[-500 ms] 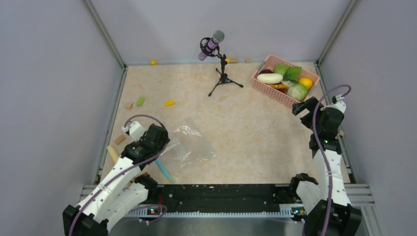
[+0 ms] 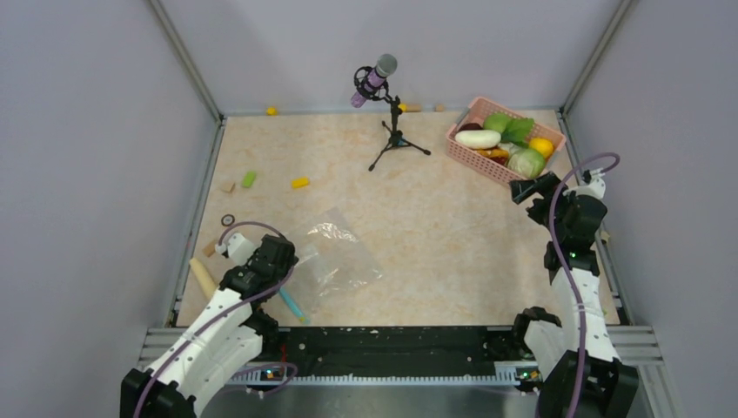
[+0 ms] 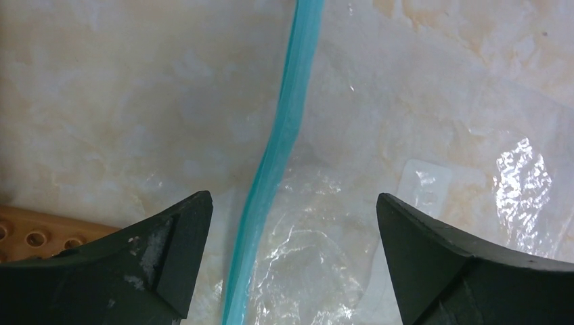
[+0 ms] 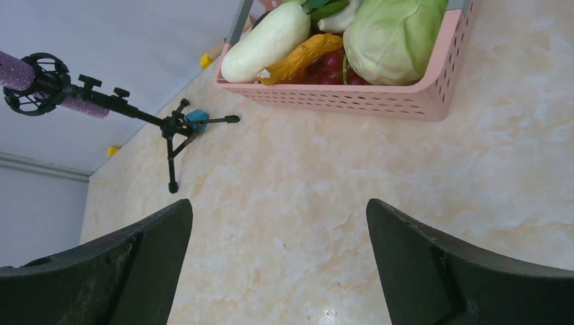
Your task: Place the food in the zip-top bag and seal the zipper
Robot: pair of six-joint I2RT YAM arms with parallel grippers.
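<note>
The top camera looks down from the near edge over the whole table (image 2: 452, 226). The left wrist view hangs close above the zipper (image 3: 288, 128). The right wrist view faces low toward the pink basket (image 4: 352, 101), which also shows from overhead.

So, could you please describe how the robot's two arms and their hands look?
Both the left arm and right arm have white shells with black joints, and a thin lilac cable loops along each. The left hand and right hand carry two matte black, wedge-shaped fingers with pale scuff marks.
</note>
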